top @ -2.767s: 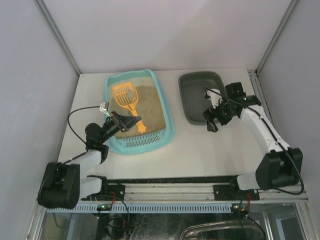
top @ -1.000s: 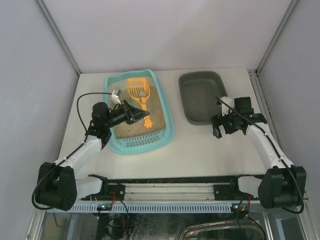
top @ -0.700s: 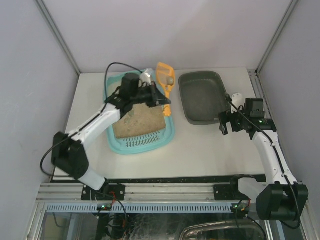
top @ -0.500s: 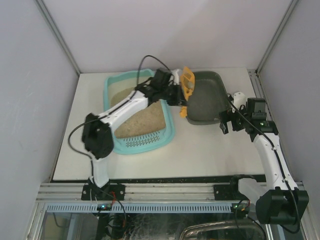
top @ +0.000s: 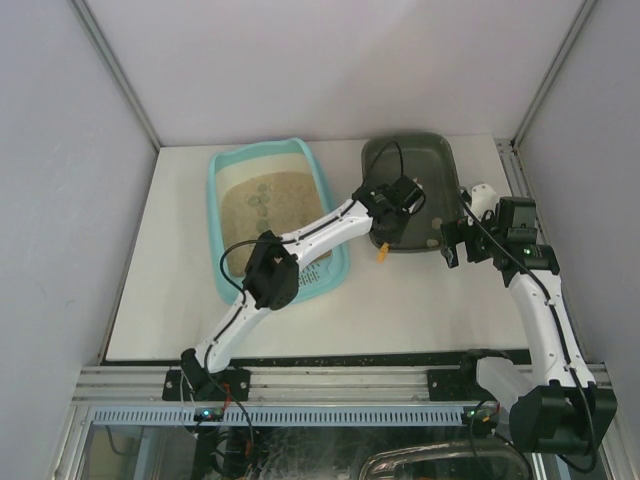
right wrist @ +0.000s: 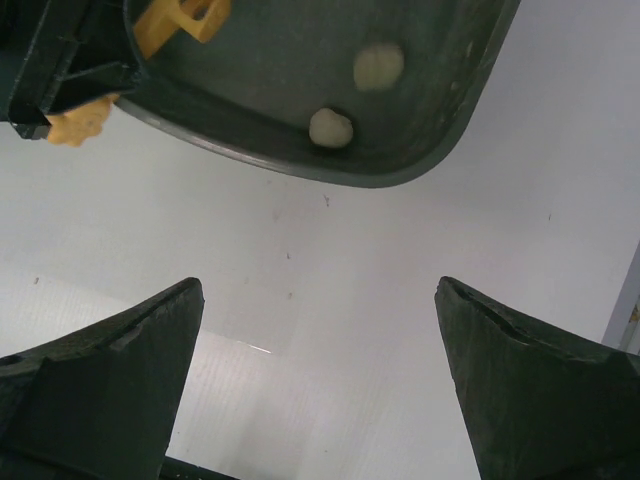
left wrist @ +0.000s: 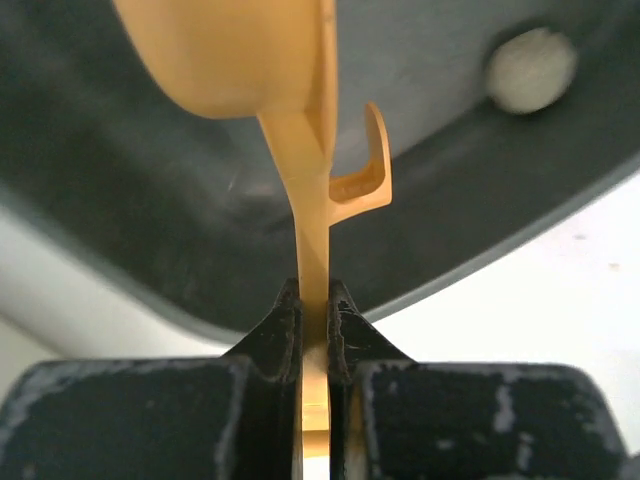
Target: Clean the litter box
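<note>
Top view: the large light-teal rectangular plastic litter box point(top: 214, 210), holding tan litter, lies at 10 o'clock on the white table point(top: 400, 300). My left gripper point(left wrist: 315, 300) is clamped on the flat handle of the orange plastic scoop point(left wrist: 300, 130), over the dark grey plastic tray point(top: 425, 165) at 1 o'clock. My right gripper point(right wrist: 320, 290) hovers, fingers wide apart, off the tray's 4 o'clock corner. Two pale clumps point(right wrist: 331, 128) lie inside the tray.

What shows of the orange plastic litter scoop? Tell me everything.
The orange plastic litter scoop looks smooth, seen edge-on: a thin flat handle with a small hook, widening to a rounded bowl. The left gripper is shut on the handle, holding the bowl over the dark grey plastic tray. Its contents cannot be seen.
</note>
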You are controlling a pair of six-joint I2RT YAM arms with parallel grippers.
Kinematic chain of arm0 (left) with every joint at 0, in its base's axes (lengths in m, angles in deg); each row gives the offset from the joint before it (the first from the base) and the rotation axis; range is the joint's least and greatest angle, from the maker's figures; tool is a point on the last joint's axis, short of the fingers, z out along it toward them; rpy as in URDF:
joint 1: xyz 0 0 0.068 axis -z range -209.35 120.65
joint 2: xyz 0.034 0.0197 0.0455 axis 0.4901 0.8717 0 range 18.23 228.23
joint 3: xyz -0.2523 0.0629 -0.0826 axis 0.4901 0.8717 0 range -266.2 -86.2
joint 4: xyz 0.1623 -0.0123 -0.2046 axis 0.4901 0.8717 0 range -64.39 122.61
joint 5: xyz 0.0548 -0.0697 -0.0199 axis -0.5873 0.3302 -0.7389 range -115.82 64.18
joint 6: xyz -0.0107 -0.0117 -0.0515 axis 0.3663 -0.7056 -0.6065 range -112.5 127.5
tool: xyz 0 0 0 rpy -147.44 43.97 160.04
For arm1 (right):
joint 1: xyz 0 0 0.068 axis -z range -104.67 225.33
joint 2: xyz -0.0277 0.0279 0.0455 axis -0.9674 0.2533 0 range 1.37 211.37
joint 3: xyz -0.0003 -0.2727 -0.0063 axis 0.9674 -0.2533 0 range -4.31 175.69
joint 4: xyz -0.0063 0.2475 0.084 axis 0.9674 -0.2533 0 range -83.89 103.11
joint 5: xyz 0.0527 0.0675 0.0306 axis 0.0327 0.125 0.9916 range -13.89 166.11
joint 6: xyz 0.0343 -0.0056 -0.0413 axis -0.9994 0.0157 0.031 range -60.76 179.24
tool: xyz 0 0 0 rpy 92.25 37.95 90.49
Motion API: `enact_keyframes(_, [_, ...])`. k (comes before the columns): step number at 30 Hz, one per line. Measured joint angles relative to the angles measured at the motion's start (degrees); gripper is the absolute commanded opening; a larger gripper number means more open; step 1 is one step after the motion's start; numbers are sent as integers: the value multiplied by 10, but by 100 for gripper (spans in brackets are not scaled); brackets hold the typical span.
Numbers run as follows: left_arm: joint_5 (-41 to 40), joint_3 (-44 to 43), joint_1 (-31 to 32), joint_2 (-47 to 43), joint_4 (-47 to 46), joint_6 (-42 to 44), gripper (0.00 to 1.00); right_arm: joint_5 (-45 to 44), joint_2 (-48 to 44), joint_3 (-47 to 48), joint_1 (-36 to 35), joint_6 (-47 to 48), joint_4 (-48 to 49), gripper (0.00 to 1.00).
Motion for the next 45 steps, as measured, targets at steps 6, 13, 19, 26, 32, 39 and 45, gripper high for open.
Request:
enact_keyframes(6, [-89, 7, -2, -16, 35, 35, 0, 0, 0, 0, -1, 0, 0, 100])
enact_keyframes(13, [-71, 53, -9, -90, 55, 36, 0, 0, -3, -1, -1, 0, 1, 100])
enact_keyframes(19, [-16, 195, -19, -355, 53, 2, 0, 27, -7, 8, -34, 11, 3, 100])
enact_keyframes(26, [92, 484, -217, -695, 11, -84, 0, 65, 182, 189, -168, 51, 4, 100])
enact_keyframes(32, [85, 545, -244, -650, 83, -82, 0, 72, 411, 386, -228, 81, 18, 100])
enact_keyframes(39, [49, 551, -274, -582, 142, -75, 0, 113, 644, 624, -239, 54, -19, 100])
enact_keyframes(45, [83, 576, -374, -558, 126, -66, 0, 146, 717, 692, -243, 32, -55, 100])
